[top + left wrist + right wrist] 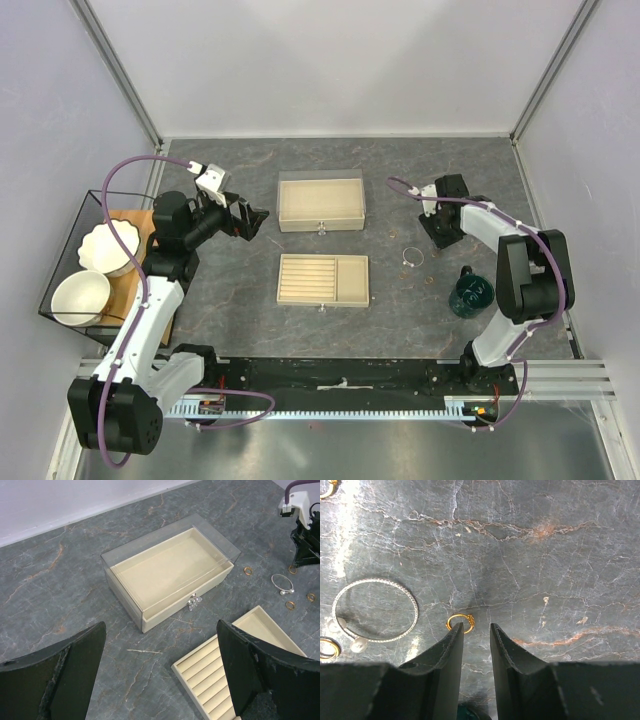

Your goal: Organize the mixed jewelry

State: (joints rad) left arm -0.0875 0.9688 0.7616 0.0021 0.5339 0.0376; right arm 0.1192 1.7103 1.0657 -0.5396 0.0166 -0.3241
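item: mixed jewelry, loose on the grey stone table to the right of the slotted tray, comprising a silver hoop and, near it but apart, several small gold rings. right gripper down at one ring, jaws narrowly parted with nothing between them, the ring lying at one fingertip, not in the gap; left gripper spread wide, empty. hazard: a close from here likely pinches bare stone or flicks the flat, off-centre ring toward the hoop.
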